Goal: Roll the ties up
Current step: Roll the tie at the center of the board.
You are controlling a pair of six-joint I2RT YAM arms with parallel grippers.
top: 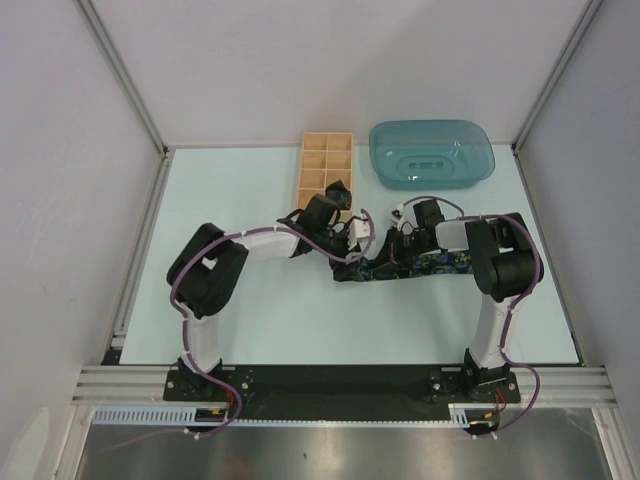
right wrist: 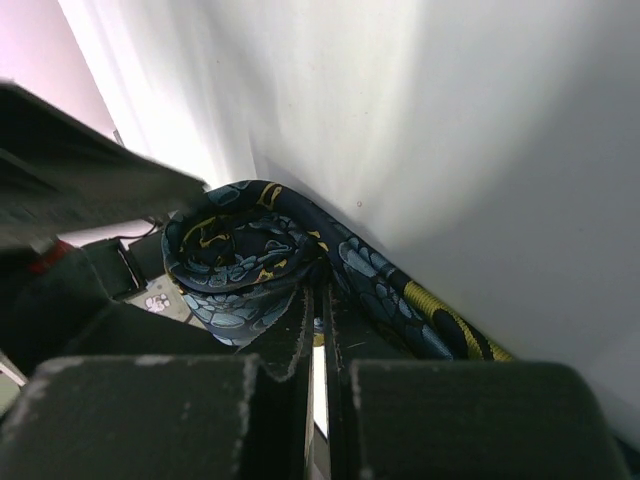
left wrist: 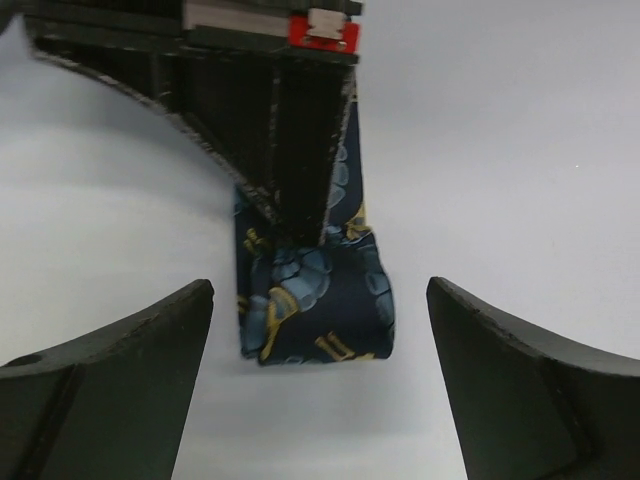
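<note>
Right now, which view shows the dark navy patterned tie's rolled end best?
The right wrist view: the dark navy patterned fabric tie shows its spiral coil up close. The left wrist view shows the roll's outer face; the top view, only a dark strip.

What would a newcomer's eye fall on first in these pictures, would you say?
The dark patterned tie at mid-table, where both arms meet: its end is curled up, the right gripper shut on it, the left gripper open before it. At the far edge stand a compartmented wooden box and a teal plastic tray.
</note>
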